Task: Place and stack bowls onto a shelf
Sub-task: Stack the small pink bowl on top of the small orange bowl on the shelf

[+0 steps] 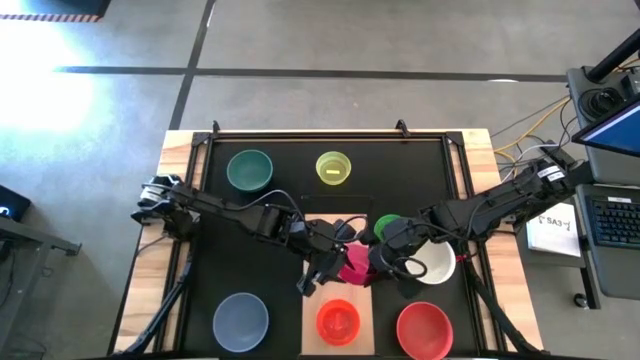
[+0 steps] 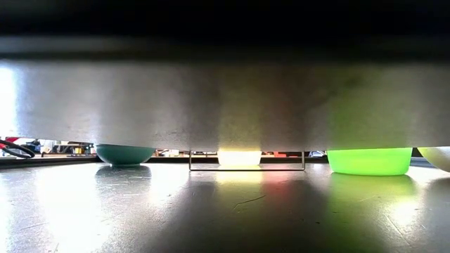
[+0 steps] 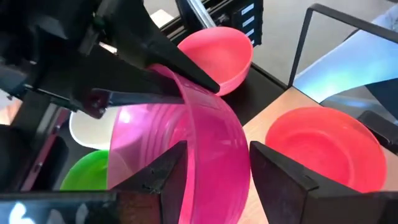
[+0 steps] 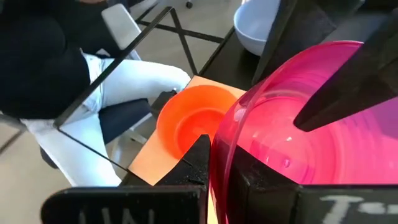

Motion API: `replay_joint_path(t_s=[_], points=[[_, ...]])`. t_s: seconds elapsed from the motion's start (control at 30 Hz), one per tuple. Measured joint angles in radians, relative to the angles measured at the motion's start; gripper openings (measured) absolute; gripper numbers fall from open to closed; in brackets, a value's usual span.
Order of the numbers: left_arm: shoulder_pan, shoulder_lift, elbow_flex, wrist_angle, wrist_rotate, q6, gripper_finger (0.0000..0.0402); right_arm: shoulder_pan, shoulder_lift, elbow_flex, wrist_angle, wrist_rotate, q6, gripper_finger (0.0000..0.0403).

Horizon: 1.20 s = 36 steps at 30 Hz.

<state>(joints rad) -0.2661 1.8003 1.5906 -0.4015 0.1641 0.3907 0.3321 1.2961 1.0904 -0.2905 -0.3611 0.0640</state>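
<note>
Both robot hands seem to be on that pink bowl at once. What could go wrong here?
The right hand pinches only the magenta bowl's thin rim, while the left hand stands open around it. The tilted bowl might slip and drop.

The orange-red bowl sits just below on the shelf, so a crooked release could knock it instead of nesting.

The green bowl and white bowl lie close; either arm might bump them.

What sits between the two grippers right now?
The magenta bowl, held tilted above the shelf. The right gripper is shut on its rim; the left gripper straddles the opposite rim, open. Both wrist views show it.
</note>
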Motion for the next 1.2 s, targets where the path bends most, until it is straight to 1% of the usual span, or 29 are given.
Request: replay_joint_path(t_s=[0.1,0.17,0.27,0.3,0.6,0.73,0.8,0.87,1.1,1.2], points=[[0.0,0.005,0.0,-0.003,-0.025,-0.008,0.0155,0.0,0.0,0.0,0.0,0.009,0.05,0.0011],[0.0,0.005,0.0,-0.009,-0.064,-0.008,0.0155,0.001,0.0,0.0,-0.009,0.023,0.086,0.0011],[-0.003,0.005,0.0,-0.01,-0.157,-0.008,0.0156,0.0,0.003,0.0,-0.051,0.031,0.153,0.0012],[-0.003,0.005,0.006,-0.019,-0.163,-0.008,0.0156,-0.001,0.01,0.0,-0.056,0.034,0.171,0.0012],[-0.001,0.005,0.03,-0.047,-0.164,-0.033,0.0156,0.0,0.027,0.002,-0.068,0.044,0.284,0.0012],[-0.001,0.005,0.02,-0.052,-0.2,-0.077,0.0155,0.0,0.025,0.001,-0.077,0.059,0.297,0.0012],[0.003,0.007,0.02,-0.067,-0.194,-0.102,0.0155,0.0,0.025,0.0,-0.078,0.059,0.298,0.0012],[0.006,0.01,0.02,-0.085,-0.182,-0.115,0.0156,0.002,0.025,-0.001,-0.085,0.037,0.297,0.0012],[0.01,0.012,0.021,-0.102,-0.179,-0.167,0.0186,0.001,0.029,-0.002,-0.085,0.04,0.288,0.0012],[0.011,0.012,0.022,-0.15,-0.185,-0.166,0.0204,0.003,0.029,-0.002,-0.095,0.039,0.288,0.0012]])
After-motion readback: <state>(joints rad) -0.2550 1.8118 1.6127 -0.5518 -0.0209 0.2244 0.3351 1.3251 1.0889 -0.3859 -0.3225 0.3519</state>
